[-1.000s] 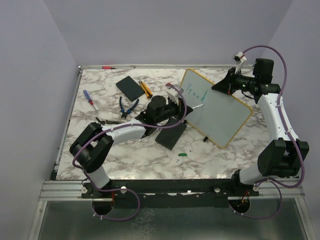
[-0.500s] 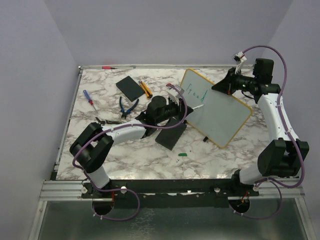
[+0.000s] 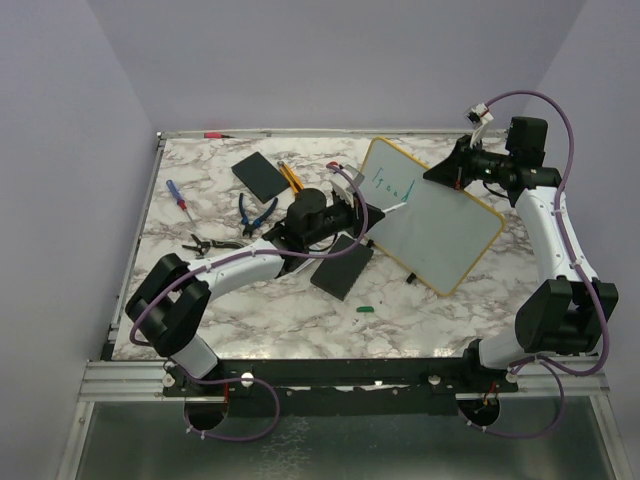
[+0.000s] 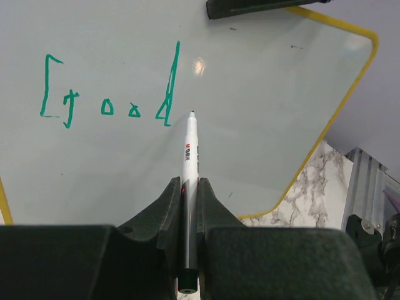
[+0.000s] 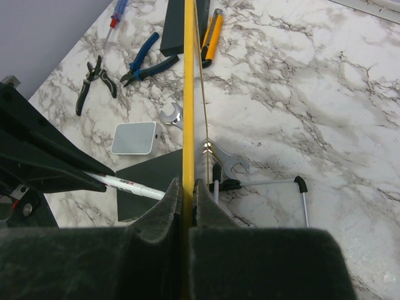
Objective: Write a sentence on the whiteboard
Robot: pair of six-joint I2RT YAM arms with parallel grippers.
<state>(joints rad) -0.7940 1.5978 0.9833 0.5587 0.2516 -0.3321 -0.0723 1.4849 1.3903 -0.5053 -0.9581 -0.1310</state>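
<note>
While left pincer (image 4: 189,187) clamps marker (image 4: 189,147), right pincer (image 5: 186,187) clamps whiteboard (image 3: 440,230) rim, pliers (image 3: 256,213), screwdriver (image 3: 178,196), black slab (image 3: 258,174) nearby.

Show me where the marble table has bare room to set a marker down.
Bare: the near strip of the marble table, bordered by the black rectangular slab and small green cap; also the near-right patch in front of the yellow-rimmed whiteboard. Crowded: centre-left, around the blue-handled pliers, yellow utility knife and left arm.

left gripper (image 4: 189,186) pinches a marker (image 4: 189,150) jutting straight ahead of it; right gripper (image 5: 187,186), arm stretched out, clamps the whiteboard (image 5: 188,94) edge-on.
</note>
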